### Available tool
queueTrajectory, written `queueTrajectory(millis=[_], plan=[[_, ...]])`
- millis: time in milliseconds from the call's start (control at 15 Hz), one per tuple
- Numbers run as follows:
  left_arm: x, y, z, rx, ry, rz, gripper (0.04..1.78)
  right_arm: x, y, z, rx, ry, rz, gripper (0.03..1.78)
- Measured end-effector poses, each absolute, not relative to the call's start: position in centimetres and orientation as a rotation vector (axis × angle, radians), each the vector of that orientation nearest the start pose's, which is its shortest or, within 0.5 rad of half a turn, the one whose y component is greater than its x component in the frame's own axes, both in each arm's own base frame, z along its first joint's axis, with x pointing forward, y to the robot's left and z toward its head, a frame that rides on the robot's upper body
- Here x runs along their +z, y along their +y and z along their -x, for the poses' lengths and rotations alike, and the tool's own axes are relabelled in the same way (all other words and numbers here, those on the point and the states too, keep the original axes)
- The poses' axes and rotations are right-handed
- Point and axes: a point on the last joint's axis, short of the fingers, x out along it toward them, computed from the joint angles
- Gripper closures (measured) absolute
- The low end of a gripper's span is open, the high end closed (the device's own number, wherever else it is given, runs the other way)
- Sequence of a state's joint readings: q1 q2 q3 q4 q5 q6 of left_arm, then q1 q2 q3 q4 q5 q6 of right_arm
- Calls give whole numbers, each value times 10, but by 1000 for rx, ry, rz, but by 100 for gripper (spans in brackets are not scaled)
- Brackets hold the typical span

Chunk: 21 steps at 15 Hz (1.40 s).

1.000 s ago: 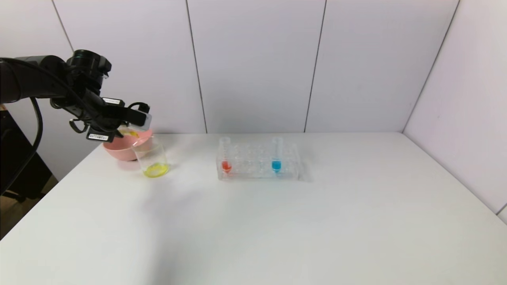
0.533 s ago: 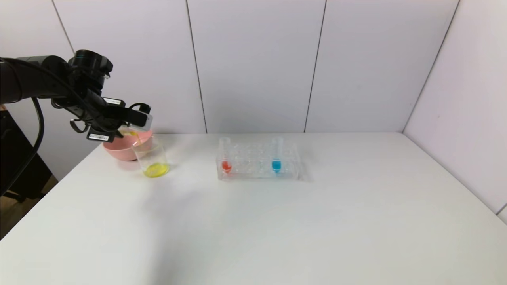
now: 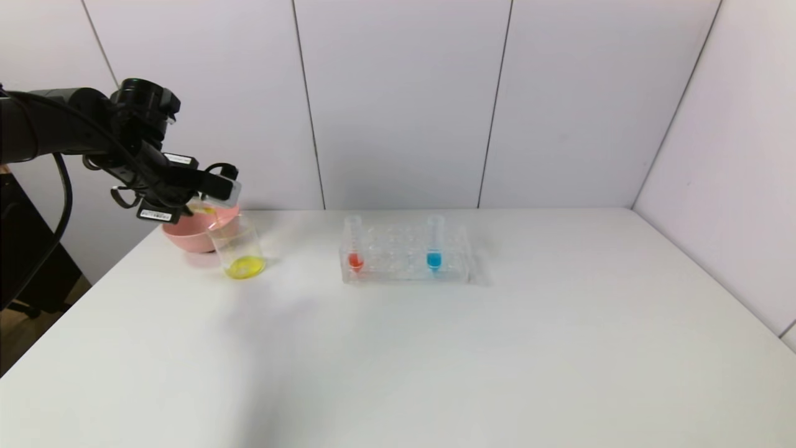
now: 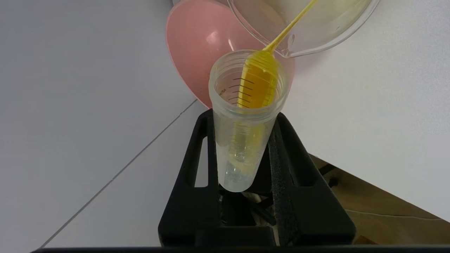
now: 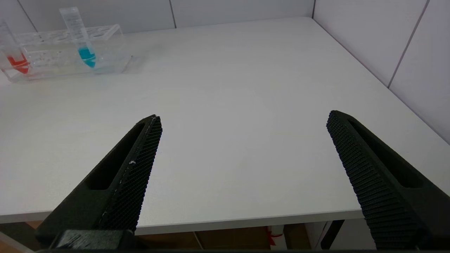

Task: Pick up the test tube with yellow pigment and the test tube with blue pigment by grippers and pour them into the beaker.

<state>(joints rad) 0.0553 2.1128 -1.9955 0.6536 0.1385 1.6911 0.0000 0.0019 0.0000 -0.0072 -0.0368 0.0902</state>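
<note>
Left gripper [image 4: 242, 147] clamping yellow tube [image 4: 246, 116] tipped over beaker [image 3: 237, 252], yellow stream running in. Blue tube [image 3: 434, 244] standing in rack [image 3: 404, 269] w/ red tube [image 3: 354, 244]. Right gripper [image 5: 242, 121] hanging wide open, holding nothing.

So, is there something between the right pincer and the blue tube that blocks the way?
Nothing visible does. The right pincer is open near the table's front edge, and only bare table lies between it and the blue tube, which stands upright in the rack. The red tube is at the rack's far end.
</note>
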Motion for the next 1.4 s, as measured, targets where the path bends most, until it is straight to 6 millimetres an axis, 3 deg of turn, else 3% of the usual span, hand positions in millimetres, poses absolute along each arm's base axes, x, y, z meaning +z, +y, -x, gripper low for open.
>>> queueTrajectory(millis=[1400], plan=[[241, 20, -410, -482, 767, -1681, 138, 76, -1, 23, -37, -7, -90, 10]])
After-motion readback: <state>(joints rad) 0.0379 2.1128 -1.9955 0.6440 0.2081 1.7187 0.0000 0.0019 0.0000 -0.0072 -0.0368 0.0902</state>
